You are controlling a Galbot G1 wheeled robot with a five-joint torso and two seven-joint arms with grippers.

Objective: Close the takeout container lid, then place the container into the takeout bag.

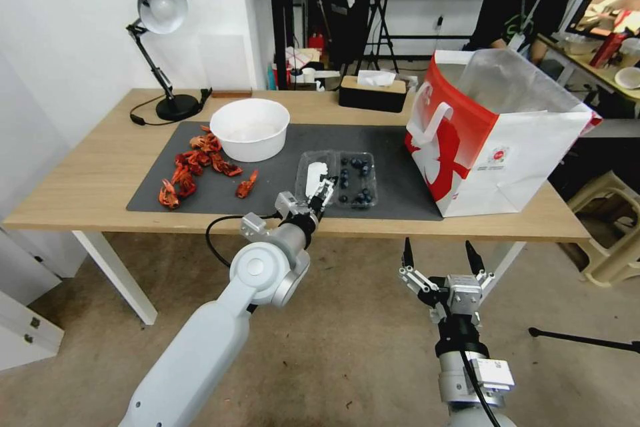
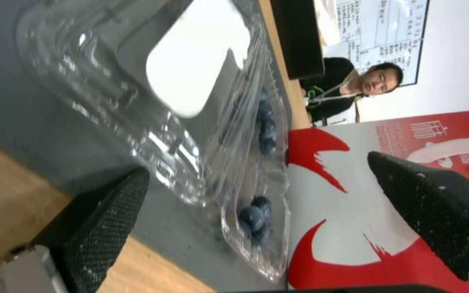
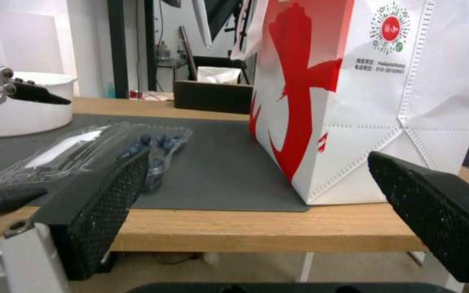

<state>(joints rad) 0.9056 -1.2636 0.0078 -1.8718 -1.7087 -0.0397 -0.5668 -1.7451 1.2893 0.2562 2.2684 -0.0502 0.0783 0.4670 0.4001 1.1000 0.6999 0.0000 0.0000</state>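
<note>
My left claw (image 1: 325, 191) spread wide at the open container's (image 1: 339, 178) lid (image 1: 315, 175), my right claw (image 1: 439, 257) released in front of the table edge, bag (image 1: 497, 140) beside

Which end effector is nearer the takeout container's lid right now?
Left. The left end effector, fingers open, sits at the near edge of the lid. The right end effector, also open, is held in front of the table edge, well apart from it.

Bare mat is lying between the takeout container (image 1: 337, 179) and the takeout bag (image 1: 497, 140); the white bowl (image 1: 250, 129) is standing to the left of the container, slightly farther back.
</note>
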